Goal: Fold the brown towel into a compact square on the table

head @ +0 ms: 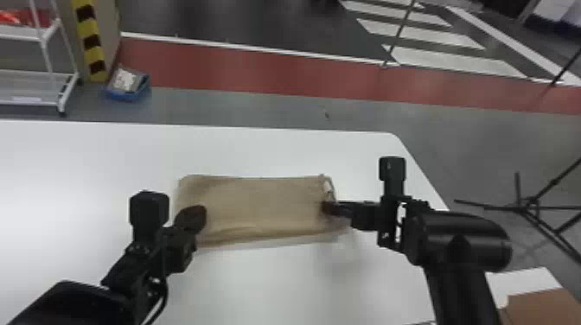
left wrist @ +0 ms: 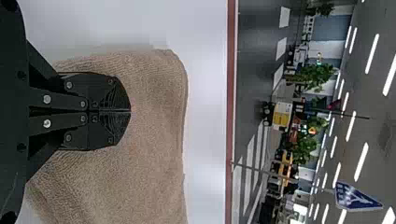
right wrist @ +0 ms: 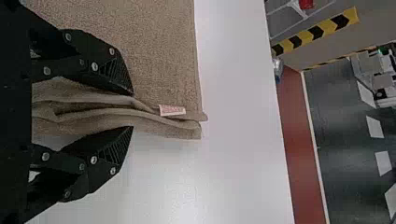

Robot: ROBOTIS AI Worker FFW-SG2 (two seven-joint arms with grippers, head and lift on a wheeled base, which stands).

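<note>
Left: black two-fingered left gripper [head: 192, 219], flat fingers pressed together over the towel's left end; contact pressure unclear. Centre: brown, fine-looped rectangular towel [head: 259, 203], layered, long axis left to right, on the smooth white flat-topped table [head: 259, 285]. Right: black two-fingered right gripper [right wrist: 133, 111], fingers spread astride the soft stacked right edge; small pale rectangular cloth tag [right wrist: 172, 110] near the far corner. Right gripper nearer that edge; likely next: pinch, fold leftward.
</note>
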